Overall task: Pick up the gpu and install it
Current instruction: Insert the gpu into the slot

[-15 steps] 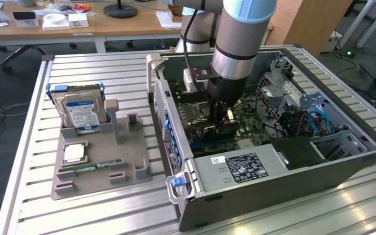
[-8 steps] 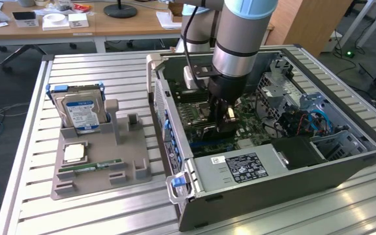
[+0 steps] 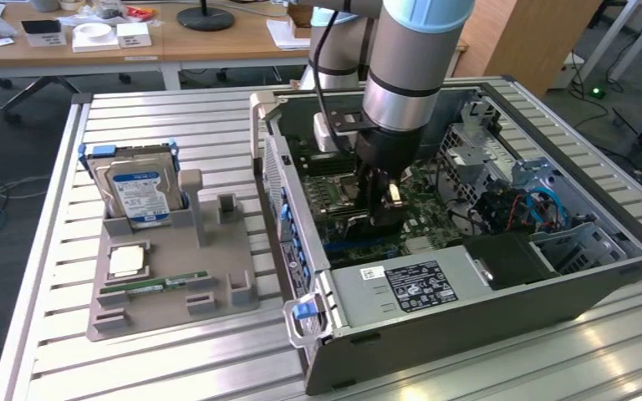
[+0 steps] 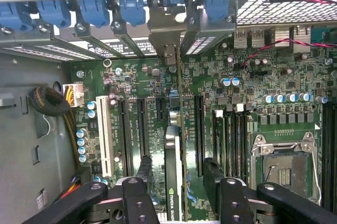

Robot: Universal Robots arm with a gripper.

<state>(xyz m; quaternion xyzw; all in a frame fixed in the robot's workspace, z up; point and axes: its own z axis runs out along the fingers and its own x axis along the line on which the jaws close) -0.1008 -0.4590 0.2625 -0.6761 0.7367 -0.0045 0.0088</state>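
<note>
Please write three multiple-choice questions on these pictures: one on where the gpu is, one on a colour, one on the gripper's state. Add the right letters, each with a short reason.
1. Where is the gpu?
A) on the tray
B) on edge on the motherboard, between the fingers
C) on the table beside the case

2. What colour are the clips above the slots?
A) red
B) yellow
C) blue

3. How is the gripper?
A) open
B) shut on the gpu
C) shut on the hard drive

Answers:
1 B, the wrist view shows the gpu edge-on among the slots.
2 C, the clips in the row are blue.
3 A, both fingers stand apart from the gpu.
</note>
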